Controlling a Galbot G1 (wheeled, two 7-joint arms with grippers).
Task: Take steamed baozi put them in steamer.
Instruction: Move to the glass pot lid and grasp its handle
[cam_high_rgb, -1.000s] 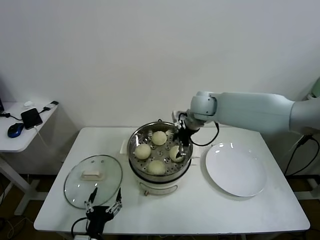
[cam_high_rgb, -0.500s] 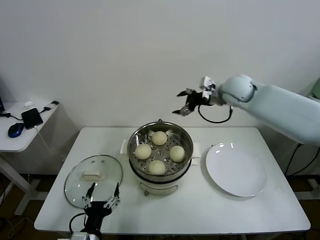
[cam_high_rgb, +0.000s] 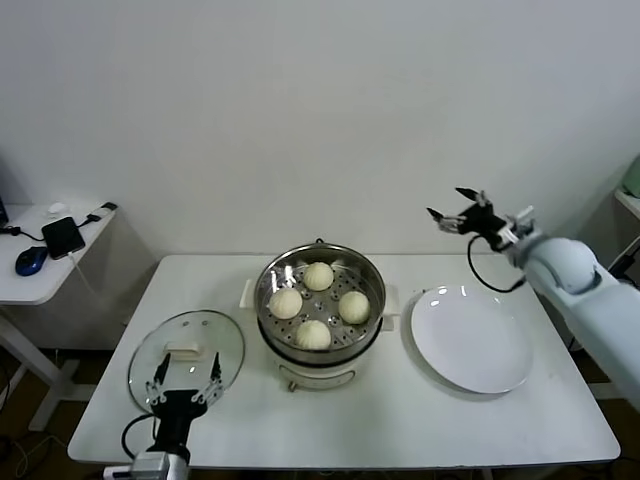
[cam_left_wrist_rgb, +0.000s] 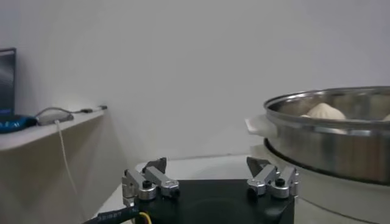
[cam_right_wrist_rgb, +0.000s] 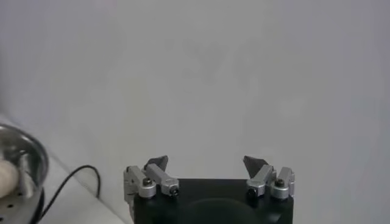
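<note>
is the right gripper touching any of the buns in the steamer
Apart. The head view shows the right gripper open in the air above the plate, far from the buns in the steamer.

No readable text, labels, brands, numbers or signs anywhere in the head or wrist views.
</note>
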